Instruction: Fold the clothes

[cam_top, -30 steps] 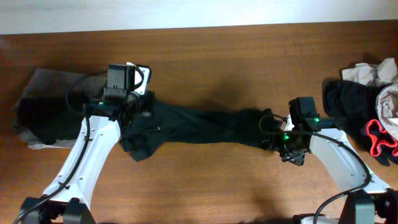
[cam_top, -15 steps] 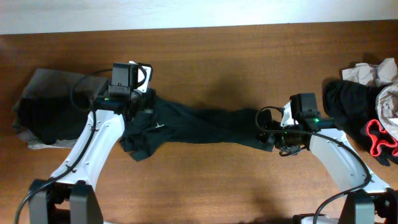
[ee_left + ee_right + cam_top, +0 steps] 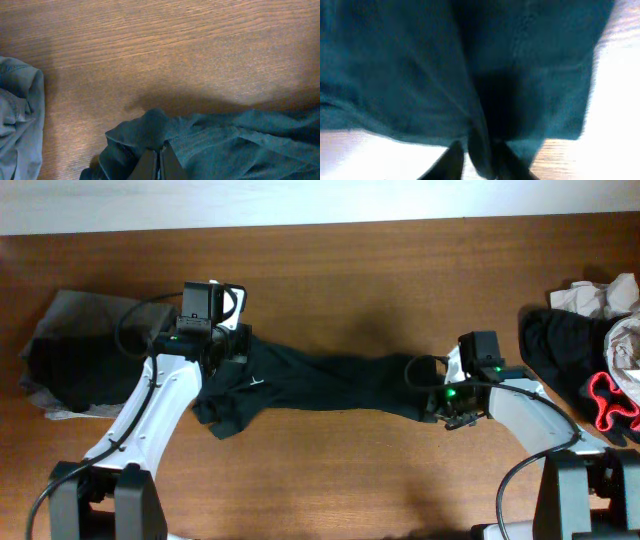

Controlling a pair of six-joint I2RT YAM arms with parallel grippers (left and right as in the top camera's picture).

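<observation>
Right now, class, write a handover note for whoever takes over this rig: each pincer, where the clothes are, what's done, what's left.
Left pincer: shut on the T-shirt, left end.
Right pincer: closing on a fold at its right end.
T-shirt: twisted across mid-table between the arms.
Other clothes: a heap at the right edge, a dark pile at the left edge.
Done: left end gripped.
Left: spread it flat, fold it, then the heap.

A reddish-brown wooden table (image 3: 340,270) with fine lengthwise grain fills the view. A pale white strip (image 3: 300,205) runs along its far edge. Soft light leaves faint shadows on the wood.
</observation>
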